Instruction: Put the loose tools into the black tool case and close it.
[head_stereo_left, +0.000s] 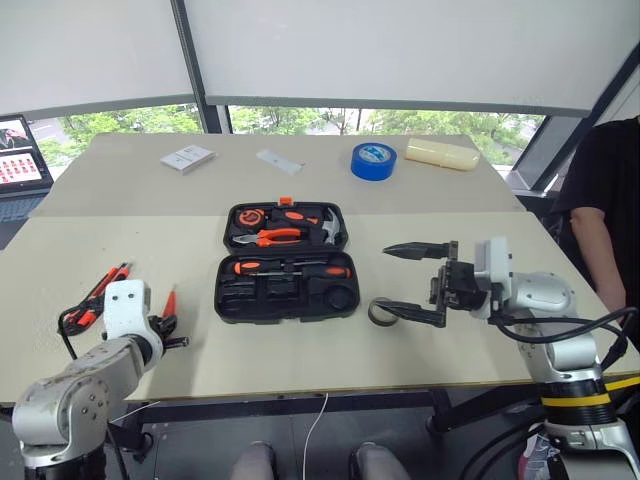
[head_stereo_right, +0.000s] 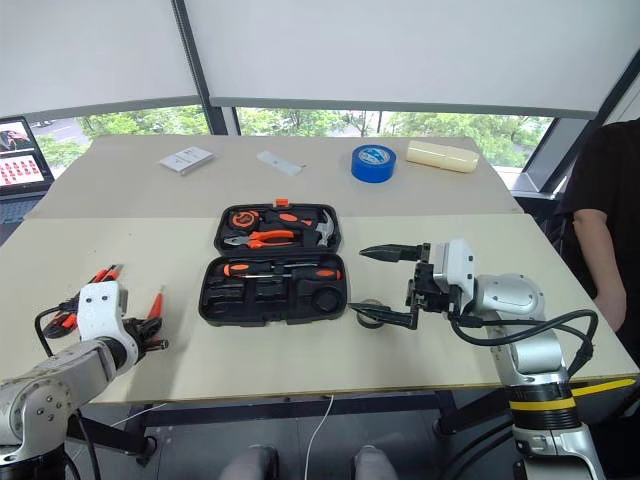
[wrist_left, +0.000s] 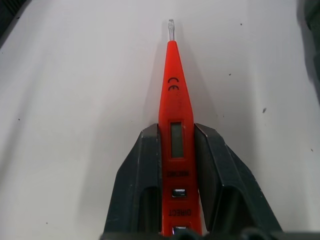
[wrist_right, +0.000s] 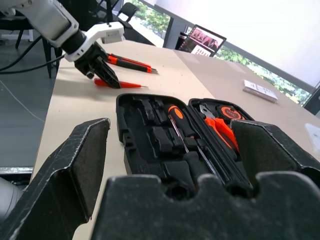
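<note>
At the near left of the worktop (head_stereo_left: 420, 360), the left tool (wrist_left: 180, 150) has its two black fingers (wrist_left: 142, 170) set against either flank of the small orange tester screwdriver (wrist_left: 174, 125), which lies flat with its metal tip pointing away from the wrist. The jaws look seated on the tester's body, just behind its little window. The step in hand appears to be the pick-up of this tester. To do it well, the grip should stay centred on the thick rear half of the body, the lift should be straight up before any sideways travel, and the tester should be kept level so that it cannot pivot between the pads.

The right tool (head_stereo_right: 390, 285) hangs over the worktop just right of the case, its fingers spread wide and holding nothing; a small dark tape ring (head_stereo_right: 368, 313) lies on the worktop at its lower finger.

The black tool case (head_stereo_left: 285, 265) lies open at the centre of the worktop. Two long screwdrivers (head_stereo_left: 290, 267) with orange-black handles are already seated in the near half.

Count:
- One case.
- One tester.
- One tape ring.
- Two seated screwdrivers.
- At least two orange-black tools (head_stereo_left: 100, 290) lying loose beside the left arm; what each one is cannot be told.
- One blue tape roll (head_stereo_left: 373, 160) at the far edge.
- One cream cylinder (head_stereo_left: 441, 153) at the far edge.
- Two small white items (head_stereo_left: 188, 158) at the far edge.
</note>
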